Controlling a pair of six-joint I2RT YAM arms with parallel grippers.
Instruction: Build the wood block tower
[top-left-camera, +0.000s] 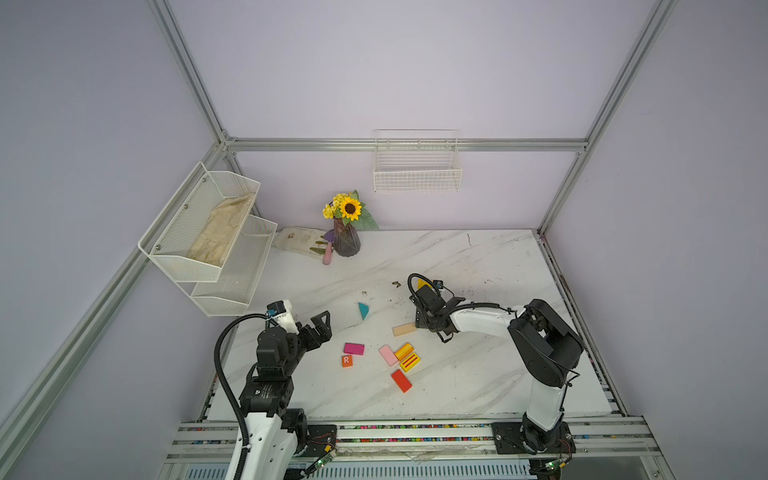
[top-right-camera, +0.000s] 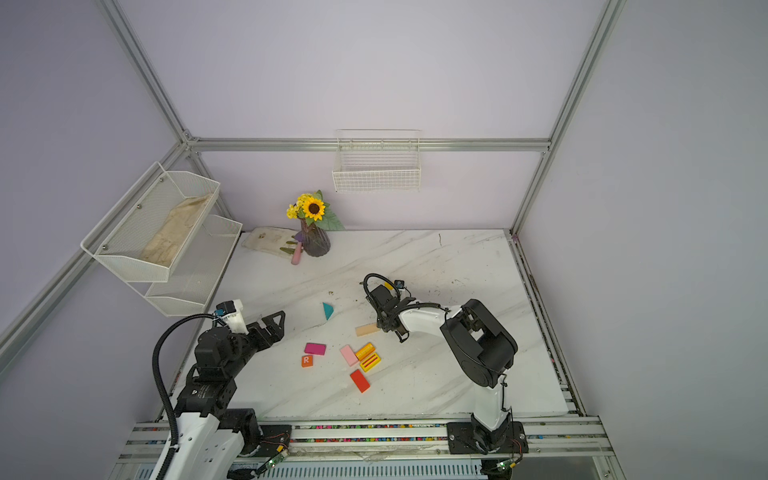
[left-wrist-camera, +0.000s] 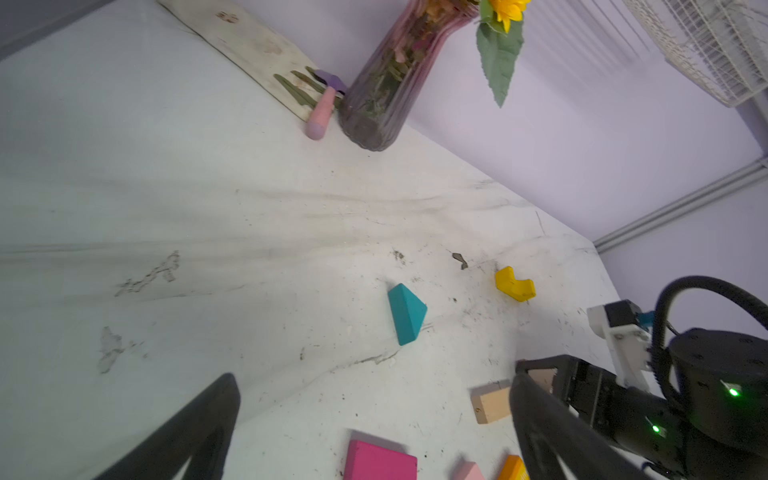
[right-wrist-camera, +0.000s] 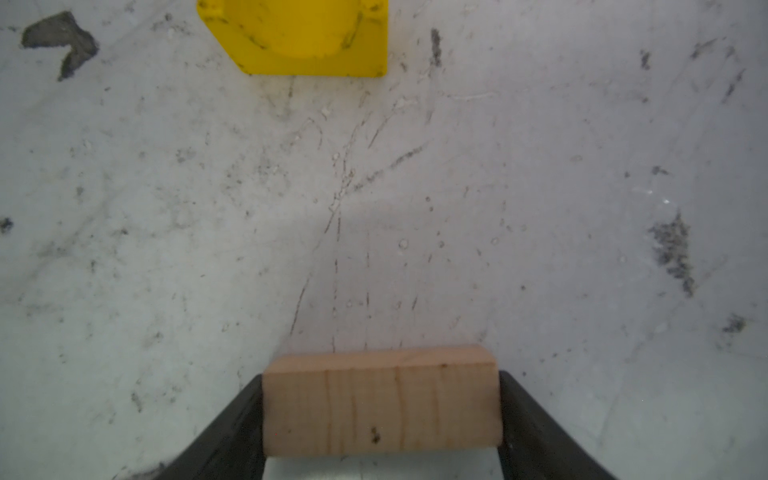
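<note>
1. The right gripper (right-wrist-camera: 381, 376) is clamped on another wooden block, beside the tan one (top-left-camera: 404, 330). In the right wrist view its two dark fingers press flat against opposite sides of the wood.
2. The tan block sits near the teal triangle (top-left-camera: 363, 310), on that triangle's right-arm side and a little closer to the robot bases. It rests on the table (top-left-camera: 478, 270), ungripped.
3. In both top views its long axis runs roughly crosswise. The free end points towards the teal triangle, and the other end is hidden under the gripper.
4. The left gripper (top-left-camera: 324, 326) hangs on the opposite side of the teal triangle, jaws spread and empty, so the right arm is plainly nearer.
5. The held block is pale bare wood, square-edged, with fine grain lines and a small dark speck.
6. No stack stands yet, so the next move is probably a level lift.
</note>
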